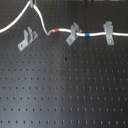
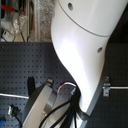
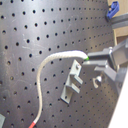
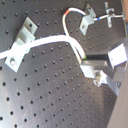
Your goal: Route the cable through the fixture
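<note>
Fingers (image 4: 95,64) pinch cable (image 4: 50,39) (white).

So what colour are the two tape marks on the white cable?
One red, one blue; clearest in the first exterior view.

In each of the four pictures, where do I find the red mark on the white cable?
First exterior view: red mark on the cable, left of the middle clip.
Second exterior view: on the cable, near the gripper; the arm hides most of the board.
First wrist view: at the cable's lower end.
Second wrist view: near the top, beside the same clip.
Shared landmark: the white cable.
</note>
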### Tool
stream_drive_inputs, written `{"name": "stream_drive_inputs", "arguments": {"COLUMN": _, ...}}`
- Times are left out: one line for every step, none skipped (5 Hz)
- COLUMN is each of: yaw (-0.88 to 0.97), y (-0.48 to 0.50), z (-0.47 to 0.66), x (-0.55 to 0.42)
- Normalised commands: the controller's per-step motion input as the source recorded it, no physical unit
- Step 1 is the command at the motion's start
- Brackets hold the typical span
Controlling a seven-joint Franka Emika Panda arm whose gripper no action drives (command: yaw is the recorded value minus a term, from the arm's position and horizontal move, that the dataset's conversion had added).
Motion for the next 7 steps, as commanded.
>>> {"name": "stream_drive_inputs", "arguments": {"yaw": 0.0, "y": -0.034, "z": 0.01, "x": 0.019}}
{"name": "stream_drive_inputs", "arguments": {"yaw": -0.3, "y": -0.155, "z": 0.39, "x": -0.283}}
{"name": "stream_drive_inputs", "arguments": {"yaw": -0.32, "y": 0.029, "z": 0.5, "x": -0.391}}
{"name": "stream_drive_inputs", "arguments": {"yaw": -0.25, "y": 0.121, "z": 0.57, "x": -0.455}}
{"name": "stream_drive_inputs", "arguments": {"yaw": -0.19, "y": 0.257, "z": 0.56, "x": -0.333}}
{"name": "stream_drive_inputs", "arguments": {"yaw": -0.15, "y": 0.249, "z": 0.47, "x": -0.272}}
{"name": "stream_drive_inputs", "arguments": {"yaw": -0.03, "y": 0.191, "z": 0.23, "x": -0.19}}
